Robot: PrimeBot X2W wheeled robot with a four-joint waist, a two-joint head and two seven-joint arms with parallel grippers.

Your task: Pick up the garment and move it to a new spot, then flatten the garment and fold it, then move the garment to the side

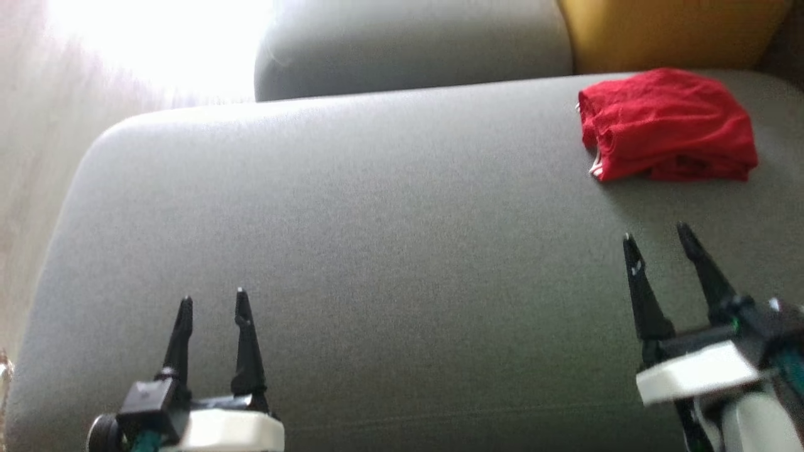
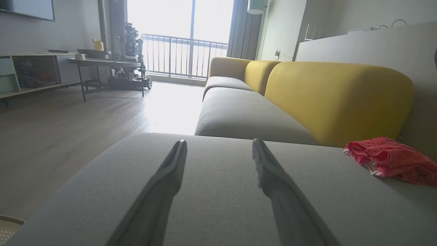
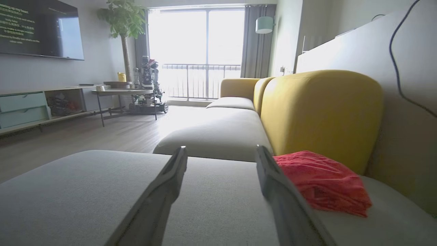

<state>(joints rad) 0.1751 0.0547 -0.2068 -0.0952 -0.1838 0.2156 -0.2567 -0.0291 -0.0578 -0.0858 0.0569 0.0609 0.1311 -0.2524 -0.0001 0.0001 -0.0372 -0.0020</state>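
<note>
1. A red garment (image 1: 669,125) lies in a compact, squared bundle at the far right corner of a grey sofa seat (image 1: 377,220), just beside the yellow backrest (image 1: 666,31). Its layers are stacked, and white trim shows at its left edge.
2. The left pincer (image 1: 213,298) hangs over the near left part of the seat, fingers apart and holding nothing, well apart from the cloth.
3. The right pincer (image 1: 656,233) hovers near the bundle on its near side, fingers likewise spread and empty, not touching the fabric. In the right wrist view the garment sits just past the right-hand finger.
4. Judging by the tidy bundle parked at the seat's edge, the folding looks done. The last step, setting the garment aside, appears finished or nearly so.
5. Any move left calls for little. The right pincer would need to close on all the stacked layers together, low at the near edge, so the fold does not spill open, with the left pincer kept clear.
</note>
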